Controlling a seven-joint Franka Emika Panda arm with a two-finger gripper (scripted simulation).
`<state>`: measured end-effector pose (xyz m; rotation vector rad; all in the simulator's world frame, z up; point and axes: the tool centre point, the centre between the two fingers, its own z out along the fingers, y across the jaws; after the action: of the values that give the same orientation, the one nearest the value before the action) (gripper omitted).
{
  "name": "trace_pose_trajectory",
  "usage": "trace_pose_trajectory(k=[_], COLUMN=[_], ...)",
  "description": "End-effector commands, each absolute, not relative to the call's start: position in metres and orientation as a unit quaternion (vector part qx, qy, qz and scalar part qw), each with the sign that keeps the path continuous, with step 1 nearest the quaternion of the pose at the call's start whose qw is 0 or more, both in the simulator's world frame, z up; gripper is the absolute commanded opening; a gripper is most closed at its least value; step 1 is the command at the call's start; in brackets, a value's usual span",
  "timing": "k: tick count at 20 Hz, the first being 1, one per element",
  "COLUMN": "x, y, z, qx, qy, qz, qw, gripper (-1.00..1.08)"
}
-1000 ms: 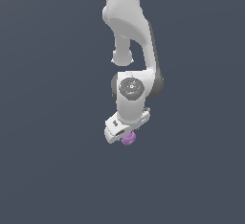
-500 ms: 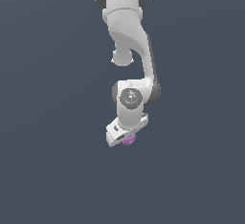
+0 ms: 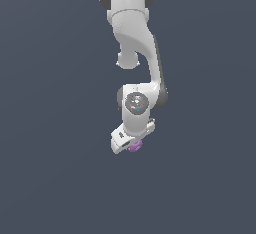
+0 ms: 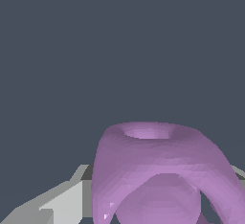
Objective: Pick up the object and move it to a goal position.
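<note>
While arm down-hung, pincer (image 3: 131,145) around object (image 3: 134,146).

I read flat, even simulator light; soft highlights on the arm (image 3: 134,33), no cast shadows, coarse rendering.

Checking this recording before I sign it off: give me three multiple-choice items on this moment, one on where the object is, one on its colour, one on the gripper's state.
1. Where is the object?
A. At the gripper, under the arm's end
B. Far out at the exterior view's left edge
C. On top of the arm's base

2. What colour is it?
A. Green
B. Light purple
C. Orange

3. What is the gripper's state?
A. Wide open, nothing near
B. Out of view
C. Shut on the object

Answers:
1 A, the exterior view shows it right at the fingertips.
2 B, both views show light purple.
3 C, the wrist view has it filling the space between the white fingers.
</note>
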<state>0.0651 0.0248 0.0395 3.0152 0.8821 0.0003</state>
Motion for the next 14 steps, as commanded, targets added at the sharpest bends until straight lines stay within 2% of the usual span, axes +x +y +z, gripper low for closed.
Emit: trace_pose_trajectory(k=[1,14], x=[0.065,0.051], y=[0.025,0.009], z=[0.039,0.054], qx=[0.96,0.96], qy=[0.281,0.281], qz=[0.0,0.0], qw=[0.0,0.0], gripper=[-1.0,-1.0])
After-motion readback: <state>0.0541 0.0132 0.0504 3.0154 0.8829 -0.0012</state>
